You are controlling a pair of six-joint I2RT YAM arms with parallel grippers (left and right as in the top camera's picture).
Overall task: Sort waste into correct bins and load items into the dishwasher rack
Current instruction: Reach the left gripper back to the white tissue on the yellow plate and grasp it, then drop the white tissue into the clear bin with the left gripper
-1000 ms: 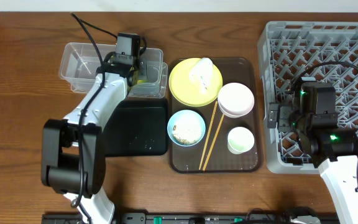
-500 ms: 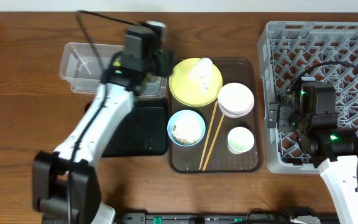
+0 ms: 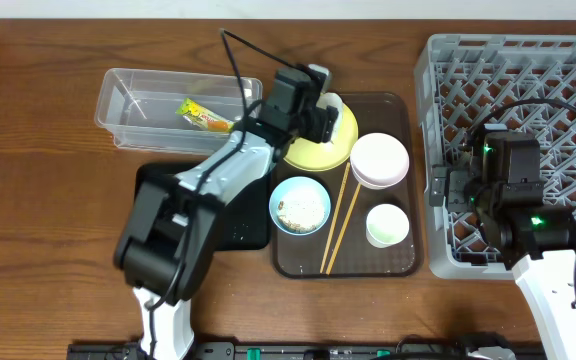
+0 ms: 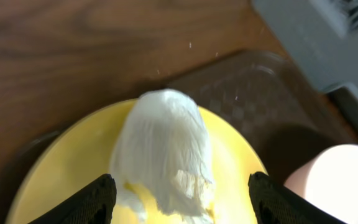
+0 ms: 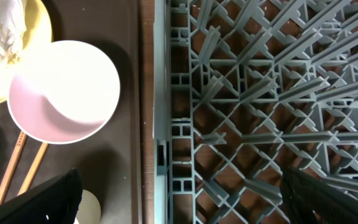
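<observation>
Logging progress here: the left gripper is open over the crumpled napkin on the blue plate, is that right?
Not quite: the plate is yellow, not blue. The left wrist view shows the left gripper open over the crumpled napkin on the yellow plate.

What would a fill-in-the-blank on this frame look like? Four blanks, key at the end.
1. The crumpled napkin lies on the ____ plate.
2. The left gripper hangs over the napkin with its jaws ____.
3. The bowl holding food scraps is ____.
4. The chopsticks lie on the brown ____.

Missing words: yellow; open; blue; tray.
</observation>
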